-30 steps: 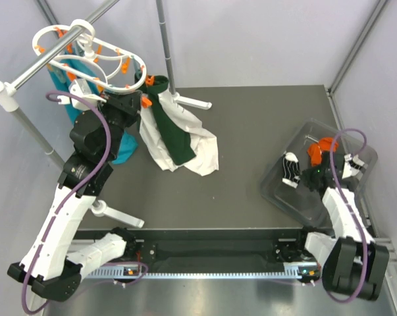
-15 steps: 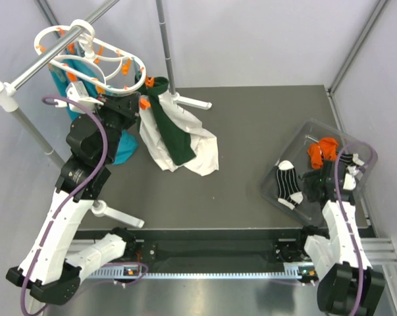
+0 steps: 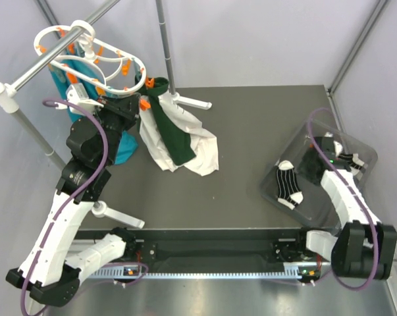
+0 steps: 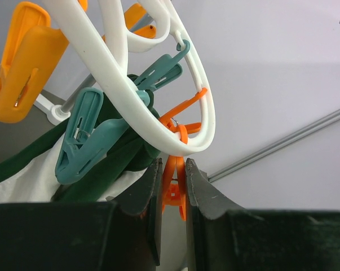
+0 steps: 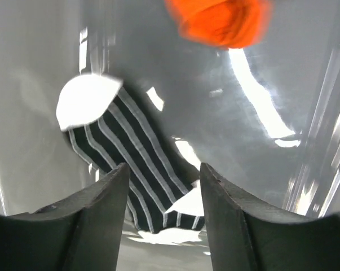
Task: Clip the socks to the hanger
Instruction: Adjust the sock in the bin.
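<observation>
Upper left in the overhead view, our left gripper [image 4: 172, 167] is clenched on an orange clip [image 4: 173, 197] under the hanger [image 4: 130, 96], we judge to pinch it open for a sock. At the right, our right gripper [image 5: 164, 172] hangs over the bin [image 3: 359, 148], jaws released and empty, straddling the striped sock [image 5: 127, 155] at the bin's left side. An orange sock [image 5: 220, 20] lies beyond. Grasping the striped sock comes next, we reckon.
</observation>
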You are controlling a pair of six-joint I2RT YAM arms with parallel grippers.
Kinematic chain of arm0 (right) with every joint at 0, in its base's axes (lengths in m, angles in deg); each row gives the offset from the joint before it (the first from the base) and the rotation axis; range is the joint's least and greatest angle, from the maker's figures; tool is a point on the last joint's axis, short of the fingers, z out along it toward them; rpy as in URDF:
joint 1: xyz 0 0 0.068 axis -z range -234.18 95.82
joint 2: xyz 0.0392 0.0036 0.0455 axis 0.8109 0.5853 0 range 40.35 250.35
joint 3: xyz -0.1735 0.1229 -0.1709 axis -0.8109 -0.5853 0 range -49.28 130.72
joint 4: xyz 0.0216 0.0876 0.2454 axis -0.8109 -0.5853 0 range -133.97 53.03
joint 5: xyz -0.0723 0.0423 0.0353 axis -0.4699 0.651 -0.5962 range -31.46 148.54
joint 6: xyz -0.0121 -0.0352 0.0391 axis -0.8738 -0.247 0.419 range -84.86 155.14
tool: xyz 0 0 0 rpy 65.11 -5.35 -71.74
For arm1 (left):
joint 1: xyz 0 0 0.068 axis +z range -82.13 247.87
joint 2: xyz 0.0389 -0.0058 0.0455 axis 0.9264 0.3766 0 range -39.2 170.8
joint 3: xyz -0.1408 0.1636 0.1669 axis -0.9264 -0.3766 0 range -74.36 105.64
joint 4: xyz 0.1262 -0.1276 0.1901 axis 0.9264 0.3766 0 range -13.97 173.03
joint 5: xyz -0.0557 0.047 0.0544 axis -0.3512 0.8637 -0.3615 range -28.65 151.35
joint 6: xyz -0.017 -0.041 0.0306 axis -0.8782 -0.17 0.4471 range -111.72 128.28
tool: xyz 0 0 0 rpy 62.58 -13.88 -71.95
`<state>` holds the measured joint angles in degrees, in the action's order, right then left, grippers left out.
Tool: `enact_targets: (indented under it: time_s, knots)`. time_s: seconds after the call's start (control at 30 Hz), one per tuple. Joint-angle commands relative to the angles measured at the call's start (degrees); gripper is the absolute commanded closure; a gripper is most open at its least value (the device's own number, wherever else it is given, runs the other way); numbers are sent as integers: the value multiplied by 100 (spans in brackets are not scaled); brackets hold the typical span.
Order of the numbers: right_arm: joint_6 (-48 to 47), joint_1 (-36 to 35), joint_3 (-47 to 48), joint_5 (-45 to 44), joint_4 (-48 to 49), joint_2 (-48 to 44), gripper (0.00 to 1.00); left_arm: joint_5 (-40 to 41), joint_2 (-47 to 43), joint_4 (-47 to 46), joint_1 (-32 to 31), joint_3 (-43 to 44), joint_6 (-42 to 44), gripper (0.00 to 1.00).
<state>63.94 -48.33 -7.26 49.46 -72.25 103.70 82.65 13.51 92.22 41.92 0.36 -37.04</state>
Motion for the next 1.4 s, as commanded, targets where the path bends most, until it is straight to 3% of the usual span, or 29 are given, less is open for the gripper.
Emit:
enact_targets:
  time_s: [0.0,0.6,0.7,0.93,1.13,1.37]
  knots:
    - [-173,-917,464,-726,-57,570,46,-328,-32,174,-32,-98,-3,100]
    - [161,-1244,544,-911,769,2312,57,-205,-147,377,-32,-1,6,100]
    - [223,-1226,430,-850,909,2392,79,-205,-129,403,-32,-10,6,100]
    - [460,-1077,202,-595,989,2419,100,-196,-120,403,-32,8,32,100]
    - [1066,-208,245,369,586,1690,100,-267,-85,368,-32,16,41,100]
    - [2778,1917,-193,1909,259,628,100,-381,-103,306,-32,-45,-29,100]
